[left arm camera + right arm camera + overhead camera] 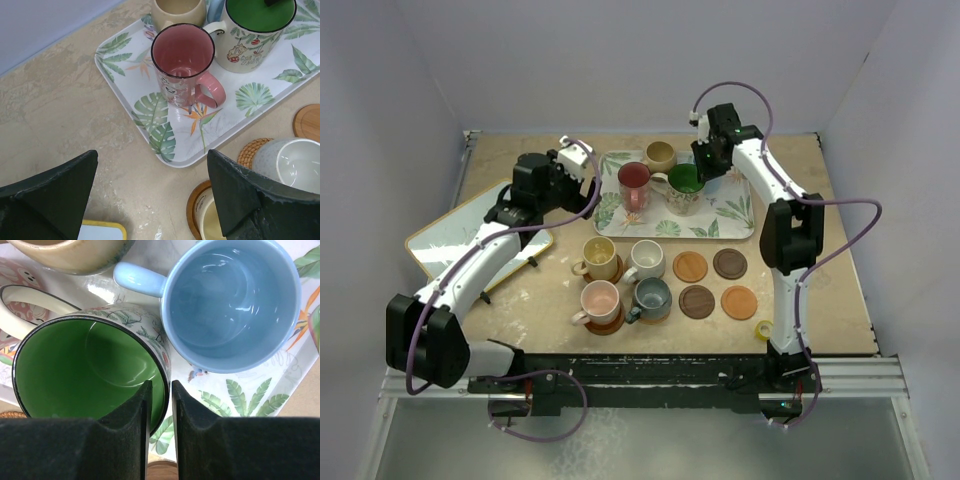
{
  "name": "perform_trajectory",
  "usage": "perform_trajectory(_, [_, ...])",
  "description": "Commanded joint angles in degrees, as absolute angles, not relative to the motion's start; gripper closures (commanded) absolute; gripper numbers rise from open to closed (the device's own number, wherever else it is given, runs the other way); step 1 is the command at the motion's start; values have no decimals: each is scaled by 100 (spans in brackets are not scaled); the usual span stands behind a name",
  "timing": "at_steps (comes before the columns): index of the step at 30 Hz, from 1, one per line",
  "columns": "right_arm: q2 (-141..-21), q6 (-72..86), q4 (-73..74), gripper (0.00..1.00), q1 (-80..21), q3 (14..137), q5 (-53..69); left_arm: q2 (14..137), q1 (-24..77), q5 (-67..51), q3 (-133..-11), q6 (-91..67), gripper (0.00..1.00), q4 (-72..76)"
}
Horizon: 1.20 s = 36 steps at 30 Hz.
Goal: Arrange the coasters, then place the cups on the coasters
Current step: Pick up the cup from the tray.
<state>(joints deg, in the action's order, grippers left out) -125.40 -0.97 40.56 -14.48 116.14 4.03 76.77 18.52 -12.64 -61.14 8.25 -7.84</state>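
Note:
My right gripper [160, 390] is closing on the wall of the green cup [85, 370], one finger inside the rim and one outside. That cup [684, 185] stands on the leaf-print tray [730, 215], beside a blue cup [230, 305], a tan cup [660, 155] and a dark pink cup [634, 183]. Yellow [600, 257], white [646, 258], pink [599, 300] and grey [652, 297] cups sit on coasters in front of the tray. Several bare coasters [690, 266] lie to their right. My left gripper [152, 195] hangs open over bare table by the tray's near left corner.
A yellow-rimmed white board [450, 240] lies at the left under my left arm. A small yellow tape roll [763, 330] sits near the front right edge. The white cup [295, 162] and its woven coaster [250, 150] are well away from my left gripper's right finger.

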Motion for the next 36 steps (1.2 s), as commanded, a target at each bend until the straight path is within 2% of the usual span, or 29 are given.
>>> perform_trajectory(1, [-12577,-80,4249,76,-1433,11912,520,7428,1885,-1276,-6075,949,14,-535])
perform_trajectory(13, [-12609,-382,4741,82,-1440,12124,611,7504,1882,-1239,-6026,1105,14,-468])
perform_trajectory(36, [-12449,-552,4983,85,-1766,11733,1121,7643,1884,-1269,-6052,1084,14,-390])
